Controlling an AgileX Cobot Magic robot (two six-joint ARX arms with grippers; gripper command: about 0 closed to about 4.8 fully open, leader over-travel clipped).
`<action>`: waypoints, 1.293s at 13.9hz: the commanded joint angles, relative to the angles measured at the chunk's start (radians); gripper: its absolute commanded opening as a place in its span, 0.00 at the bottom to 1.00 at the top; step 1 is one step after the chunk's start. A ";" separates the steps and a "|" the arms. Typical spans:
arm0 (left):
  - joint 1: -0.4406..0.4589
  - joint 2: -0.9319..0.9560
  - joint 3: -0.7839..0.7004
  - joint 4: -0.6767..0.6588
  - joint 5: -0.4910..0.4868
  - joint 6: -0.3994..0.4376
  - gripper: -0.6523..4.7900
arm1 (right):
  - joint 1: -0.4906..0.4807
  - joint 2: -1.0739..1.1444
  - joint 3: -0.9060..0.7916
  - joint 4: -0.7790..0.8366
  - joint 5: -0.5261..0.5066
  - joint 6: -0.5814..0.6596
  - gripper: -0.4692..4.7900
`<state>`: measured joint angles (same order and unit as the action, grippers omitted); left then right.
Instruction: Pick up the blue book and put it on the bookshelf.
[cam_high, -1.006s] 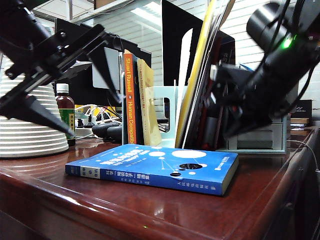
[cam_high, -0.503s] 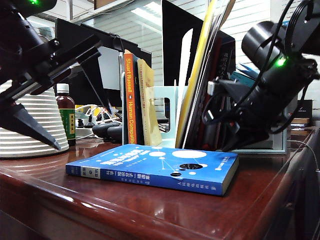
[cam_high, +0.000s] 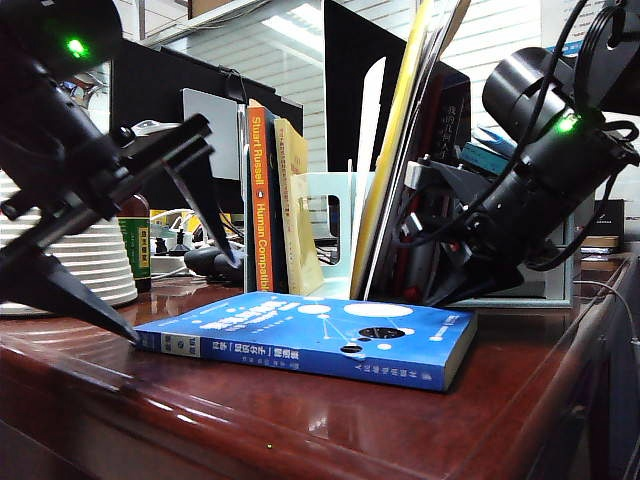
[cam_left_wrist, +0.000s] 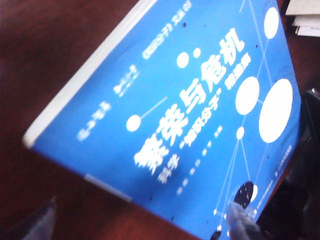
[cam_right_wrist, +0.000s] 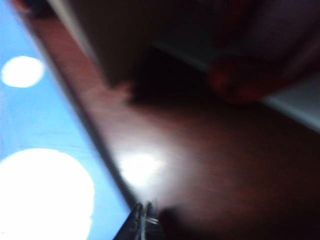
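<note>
The blue book lies flat on the dark wooden table, its cover with white circles facing up. My left gripper stands open at the book's left end, with the lower fingertip at the book's corner and the other above the cover. In the left wrist view the book fills the frame between the left gripper's spread fingers. My right gripper is shut and empty, low behind the book's right end. In the right wrist view the right gripper sits beside the book. The mint-green bookshelf stands behind.
An orange-spined book and a yellow book stand in the rack. Tall folders lean to their right. A grey drawer unit stands at back right, with a white ribbed stack and a bottle at left.
My left gripper has sunk, still open, until its lower finger reaches the book's left corner. The right gripper has dropped low behind the book's right end.
</note>
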<state>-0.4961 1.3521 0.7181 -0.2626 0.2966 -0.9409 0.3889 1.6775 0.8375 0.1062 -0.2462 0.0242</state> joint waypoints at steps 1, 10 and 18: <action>-0.001 0.043 -0.003 0.024 0.008 -0.021 1.00 | 0.002 -0.010 0.003 -0.002 0.036 0.002 0.09; -0.001 0.121 -0.006 0.117 0.020 -0.090 1.00 | 0.002 -0.012 0.003 -0.119 -0.111 0.002 0.09; -0.001 0.147 -0.006 0.273 0.042 -0.085 1.00 | 0.003 -0.039 0.003 -0.182 -0.296 -0.007 0.09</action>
<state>-0.4927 1.4834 0.7181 -0.0574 0.3386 -1.0389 0.3779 1.6447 0.8429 -0.0536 -0.4377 0.0212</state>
